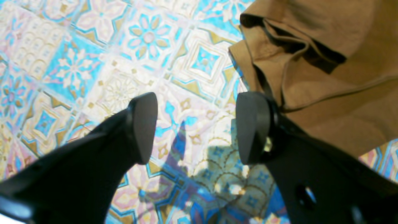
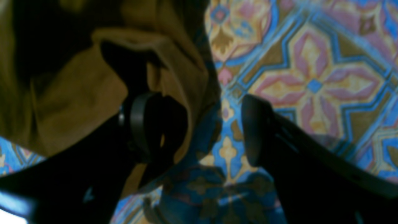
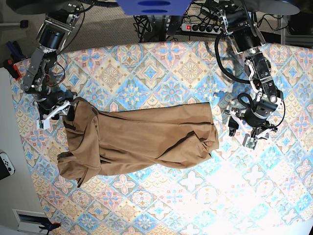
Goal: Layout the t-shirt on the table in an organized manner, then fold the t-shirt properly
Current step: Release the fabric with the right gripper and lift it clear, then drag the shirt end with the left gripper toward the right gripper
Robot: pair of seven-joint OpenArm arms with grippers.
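L jaws stand apart w/ nothing between them, just bare table showing in the gap. My left gripper [image 1: 196, 127] hangs just off the shirt's edge; one finger [image 1: 253, 127] sits right beside a folded hem, and I can't tell if it touches. R jaws are apart too. My right gripper [image 2: 199, 129] is at the shirt's opposite end, w/ one finger [image 2: 146, 124] nosed in among loose folds of cloth, but nothing is pinched.

The t-shirt [image 3: 142, 137] lies rumpled in a long band across the table [image 3: 161, 63], roughly mid-table. In the base view the bunched, doubled-over end is by the right gripper [image 3: 57, 110], and the other end stops short of the left gripper [image 3: 252, 132].

Handling, my read: light, limp, no stiffness, so it'll drape and drag rather than slide as one piece. Matte weave, prob not slippery, not fragile. I could easily grab 2 layers at the folds.

Where I'd take hold: a single hem edge or corner at each end, nearest each gripper, then pull apart to flatten. I'd avoid the thick wad.
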